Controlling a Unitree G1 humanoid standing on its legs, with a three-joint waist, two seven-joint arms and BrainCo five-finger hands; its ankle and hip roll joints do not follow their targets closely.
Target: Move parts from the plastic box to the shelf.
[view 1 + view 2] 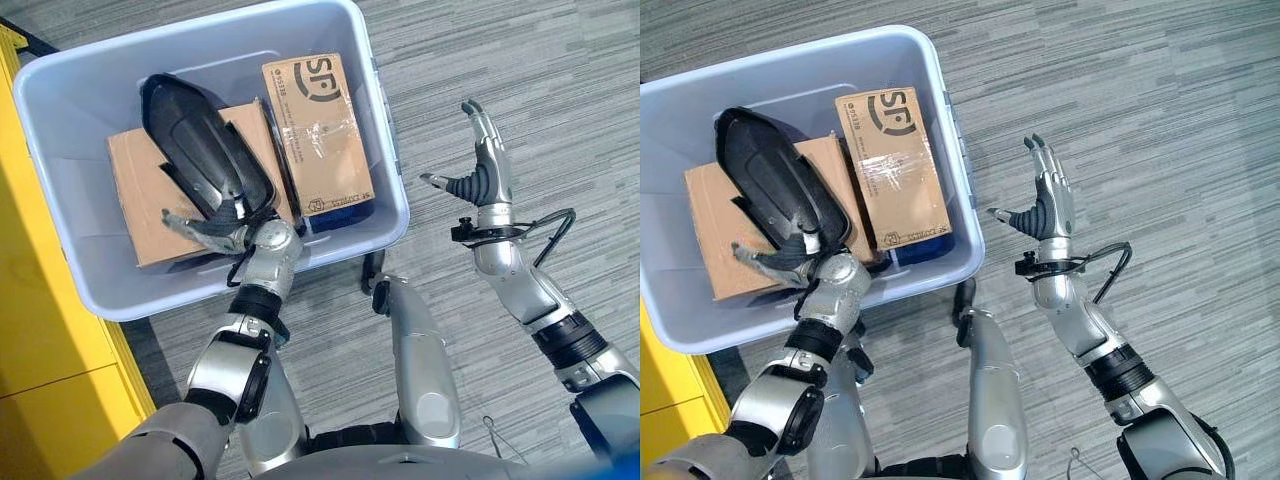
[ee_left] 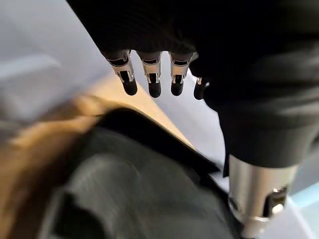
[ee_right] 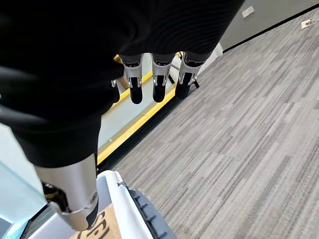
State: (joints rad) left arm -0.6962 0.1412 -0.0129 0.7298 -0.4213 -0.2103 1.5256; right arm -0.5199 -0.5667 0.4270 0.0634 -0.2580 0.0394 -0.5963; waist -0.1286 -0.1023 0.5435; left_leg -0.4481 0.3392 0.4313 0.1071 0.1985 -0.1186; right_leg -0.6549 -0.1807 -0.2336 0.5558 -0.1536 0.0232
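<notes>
Left hand: the left hand (image 1: 225, 228) is down inside the plastic box (image 1: 395, 215) at its near wall, fingers spread loose against the near end of the black part (image 1: 205, 150); whether they actually grip it is hard to say.
Right hand: the right hand (image 1: 1048, 205) is up over the grey carpet (image 1: 1180, 130), fingers straight, empty.
Black part: leaning across a flat cardboard box (image 1: 135, 190).
Printed carton (image 1: 317, 135): just beside it, against the right wall.
Yellow shelf (image 1: 40, 330): beside the box, on the robot's left.

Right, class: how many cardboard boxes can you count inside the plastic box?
2. One printed cardboard box lies against the plastic box's right wall; a plain one lies left of it, partly under the black part. More may be hidden beneath.
</notes>
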